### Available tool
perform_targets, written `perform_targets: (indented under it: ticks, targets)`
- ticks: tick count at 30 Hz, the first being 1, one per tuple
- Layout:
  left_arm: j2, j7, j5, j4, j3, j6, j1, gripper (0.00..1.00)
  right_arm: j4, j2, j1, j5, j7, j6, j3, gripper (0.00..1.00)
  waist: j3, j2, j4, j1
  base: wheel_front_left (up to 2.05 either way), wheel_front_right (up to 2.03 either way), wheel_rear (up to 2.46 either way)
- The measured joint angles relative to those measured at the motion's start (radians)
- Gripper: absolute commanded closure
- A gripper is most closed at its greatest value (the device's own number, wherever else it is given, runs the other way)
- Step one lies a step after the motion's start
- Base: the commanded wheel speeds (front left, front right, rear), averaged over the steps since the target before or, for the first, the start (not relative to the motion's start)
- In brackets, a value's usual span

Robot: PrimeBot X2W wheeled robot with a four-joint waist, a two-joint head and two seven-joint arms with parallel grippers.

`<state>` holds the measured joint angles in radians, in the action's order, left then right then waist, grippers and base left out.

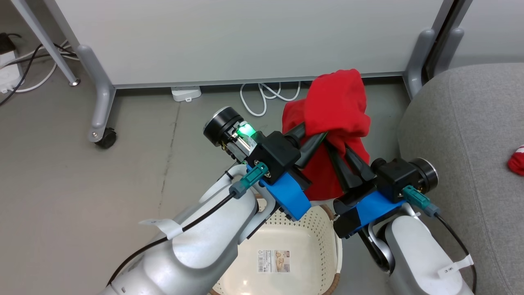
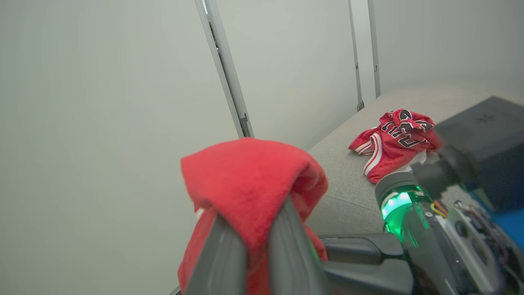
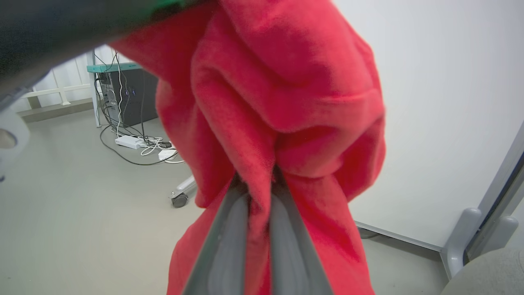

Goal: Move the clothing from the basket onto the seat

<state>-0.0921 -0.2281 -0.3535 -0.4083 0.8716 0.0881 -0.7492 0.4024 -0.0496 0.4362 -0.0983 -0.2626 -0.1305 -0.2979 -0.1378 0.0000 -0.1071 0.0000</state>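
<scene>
Item under inspection: the plain red garment [image 1: 335, 102]. It is soft, fleecy fabric in a uniform red, with no trim or lettering visible. It is bunched into a rounded mound at the top, with deep folds and a looser length hanging down beneath.

Position: the garment is lifted off every surface. In the head view it hangs over the grey floor [image 1: 163, 123], past the far rim of the basket [image 1: 323, 241] and to the left of the sofa [image 1: 462, 143]. It touches neither.

Grip: my left gripper [image 1: 315, 131] is closed tight, its two fingers pinching a fold, with cloth draped over the tips. My right gripper [image 1: 337, 147] is likewise closed on the same garment from the other side, with fabric squeezed between its fingers. The two grippers converge, nearly crossing, at the middle of the bundle.

Other findings: the jersey [image 2: 393, 141], red with white striped trim and black-white lettering, lies crumpled on the sofa. The basket interior shows a paper label [image 1: 273, 261].
</scene>
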Motion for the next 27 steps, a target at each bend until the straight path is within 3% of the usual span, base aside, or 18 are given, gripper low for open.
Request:
perform_targets:
  ticks: [14,27]
  targets:
    - [-0.006,-0.007,0.000,-0.003,0.008,-0.017,0.000,0.00,0.001,0.000,0.000,-0.009,0.000,0.000,-0.003,1.00,-0.009,0.0000,0.003,0.0000,0.00,0.00,0.00]
    - [-0.028,-0.007,-0.003,0.010,0.022,-0.021,-0.008,0.00,-0.024,0.000,-0.001,0.019,0.000,0.000,0.056,1.00,-0.055,0.0000,0.105,0.0000,0.00,0.00,0.00]
